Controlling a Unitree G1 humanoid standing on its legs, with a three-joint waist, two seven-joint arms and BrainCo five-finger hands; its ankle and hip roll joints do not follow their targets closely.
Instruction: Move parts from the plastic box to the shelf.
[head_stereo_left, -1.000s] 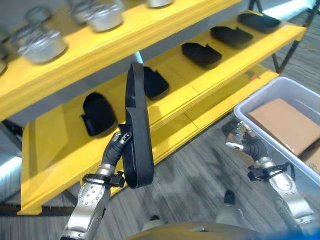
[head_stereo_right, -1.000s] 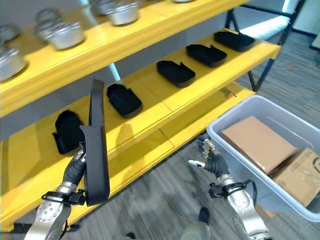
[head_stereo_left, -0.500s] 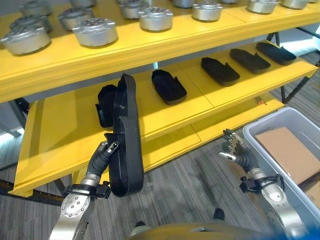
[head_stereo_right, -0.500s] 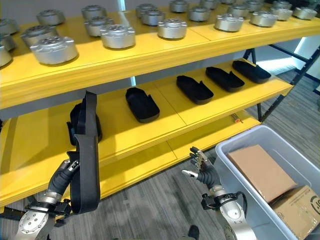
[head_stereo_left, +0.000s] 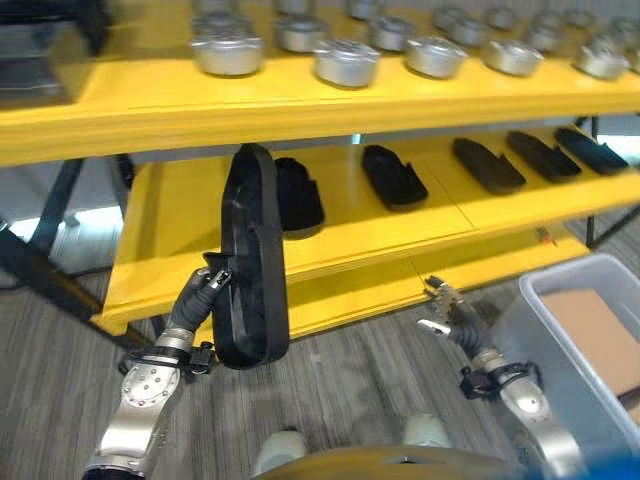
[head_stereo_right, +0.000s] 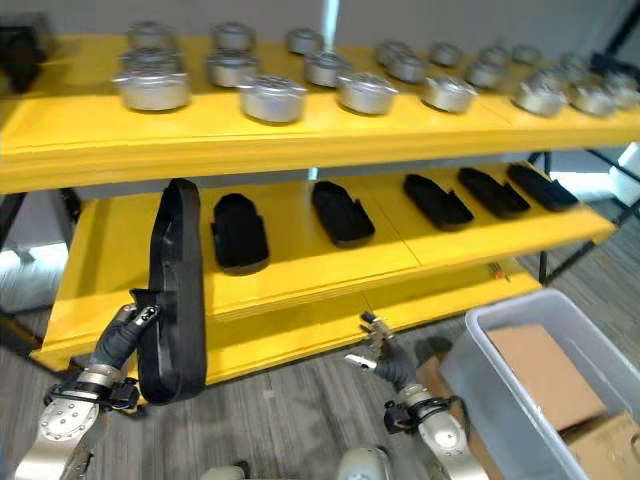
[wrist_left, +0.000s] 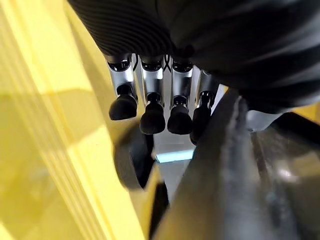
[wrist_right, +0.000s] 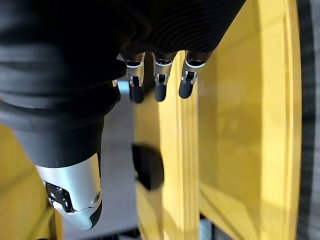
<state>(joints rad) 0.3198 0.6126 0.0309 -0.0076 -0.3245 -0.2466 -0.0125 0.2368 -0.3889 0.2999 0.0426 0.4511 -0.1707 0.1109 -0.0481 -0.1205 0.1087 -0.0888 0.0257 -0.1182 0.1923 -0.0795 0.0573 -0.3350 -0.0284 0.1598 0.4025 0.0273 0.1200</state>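
Observation:
My left hand (head_stereo_left: 196, 298) is shut on a long black moulded part (head_stereo_left: 250, 262), held upright on its end in front of the left side of the yellow shelf (head_stereo_right: 310, 270). In the left wrist view the dark fingertips (wrist_left: 150, 116) lie beside the part's edge (wrist_left: 225, 170). Several similar black parts (head_stereo_right: 343, 212) lie in a row on the middle board. My right hand (head_stereo_left: 446, 317) hangs open and empty, low between the shelf and the grey plastic box (head_stereo_right: 505, 308).
Cardboard boxes (head_stereo_right: 545, 370) lie in the plastic box at lower right. Round silver metal parts (head_stereo_right: 272, 98) line the top board. The middle board is bare at its left end (head_stereo_right: 105, 250), left of the first black part (head_stereo_right: 240, 232). A dark shelf leg (head_stereo_left: 45, 205) stands at the left.
The whole picture has shifted: the camera turned to face the shelf squarely, and the box now sits further right. My left hand keeps the black part upright; the right hand stays open.

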